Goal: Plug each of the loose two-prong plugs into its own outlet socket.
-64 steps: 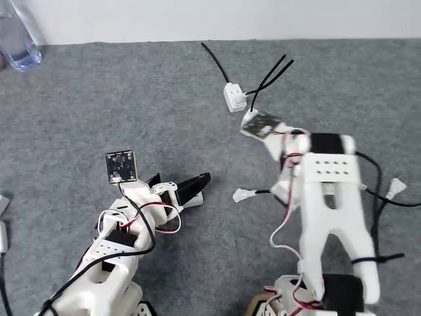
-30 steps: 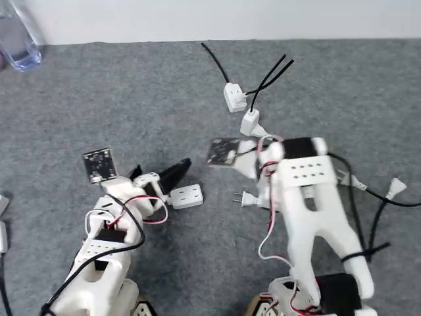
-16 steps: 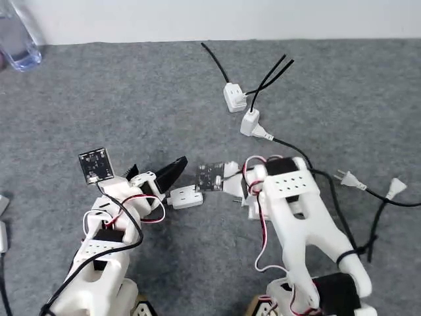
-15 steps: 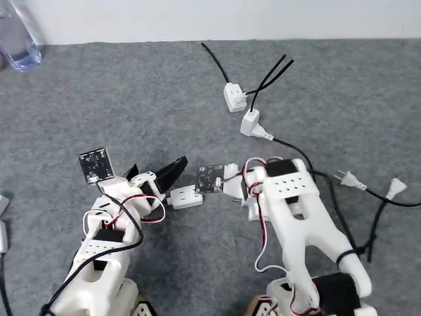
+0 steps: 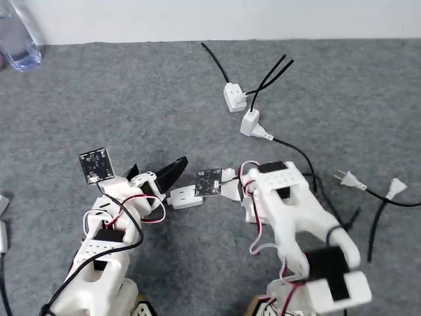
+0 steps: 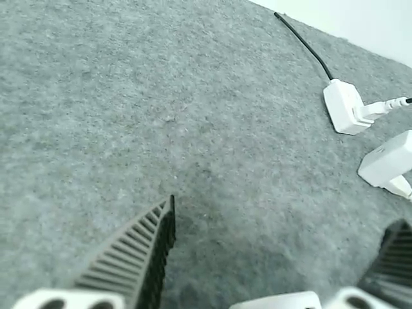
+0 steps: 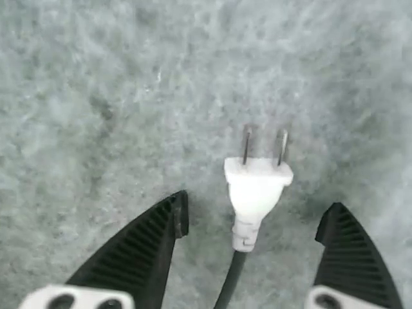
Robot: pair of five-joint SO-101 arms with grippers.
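Note:
In the right wrist view a white two-prong plug (image 7: 257, 185) on a black cord lies flat on the grey carpet. My right gripper (image 7: 257, 207) is open, with one black finger on each side of the plug and neither touching it. A loose white outlet socket (image 5: 185, 195) lies between the two arms. My left gripper (image 6: 283, 215) is open just beside it, and the socket's edge (image 6: 277, 300) shows low between the fingers in the left wrist view. Two more loose plugs (image 5: 346, 176) (image 5: 395, 187) lie to the right.
At the back, an outlet (image 5: 233, 96) and another outlet (image 5: 250, 122) each have a plug and black cord in them. Cords trail across the carpet right of the right arm (image 5: 289, 204). A clear bottle (image 5: 16, 39) stands at the far left corner.
The right arm shifted a little left and came down over the loose plug. The left arm pulled left, uncovering the loose socket, then stayed still.

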